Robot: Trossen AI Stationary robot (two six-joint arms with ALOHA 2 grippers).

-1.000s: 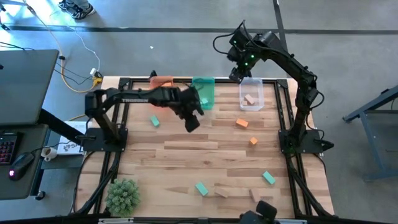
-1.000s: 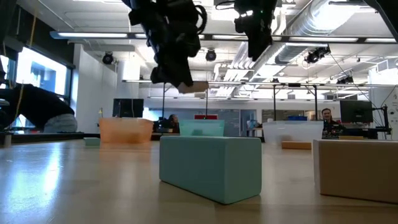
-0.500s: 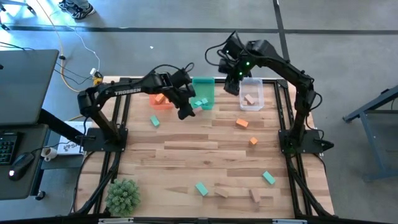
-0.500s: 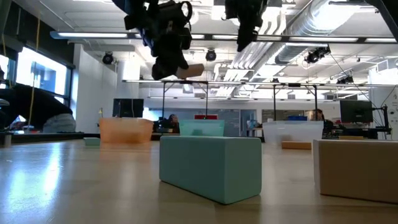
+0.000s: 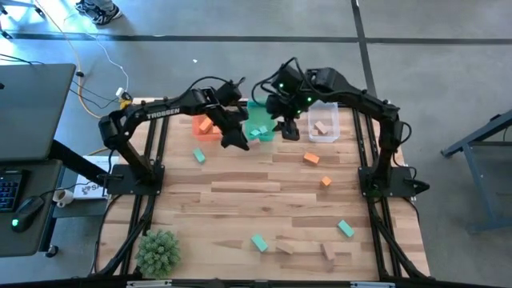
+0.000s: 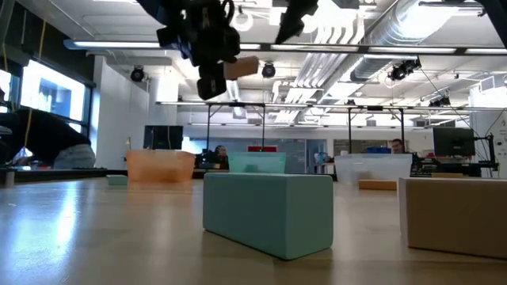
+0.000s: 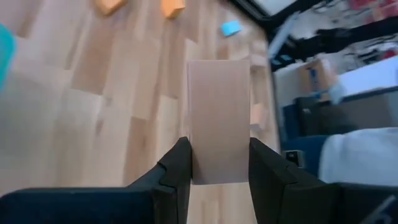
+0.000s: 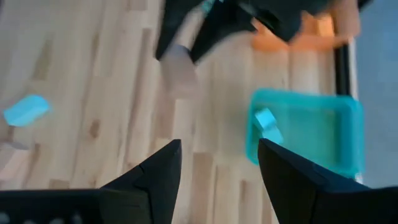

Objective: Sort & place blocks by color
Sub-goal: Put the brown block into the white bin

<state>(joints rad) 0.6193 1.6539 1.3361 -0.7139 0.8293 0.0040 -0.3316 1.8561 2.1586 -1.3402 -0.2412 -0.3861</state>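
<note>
While my left pincer (image 5: pixel 237 141) keeps its jaws clamped on a tan block (image 7: pixel 218 118), it has pulled back toward the far edge of the table and now hangs in the air just in front of the gap between the orange bin (image 5: pixel 205 128) and the green bin (image 5: pixel 262 120), at about twelve o'clock on the table. The block juts out past the fingertips, well clear of the wood. My right pincer (image 5: pixel 288 128) has swung in from over the clear bin (image 5: pixel 324 122) at one o'clock to the near right corner of the green bin, jaws apart and holding nothing, and its wrist camera looks straight at the left one and its load. I read this as a hand-over shaping up: tan belongs in the clear bin, which sits on the right arm's side. The rest lies untouched: a teal block (image 5: pixel 198 156) at ten o'clock, two orange blocks (image 5: pixel 311 158) right of centre, and teal and tan ones along the near edge around six o'clock.
</note>
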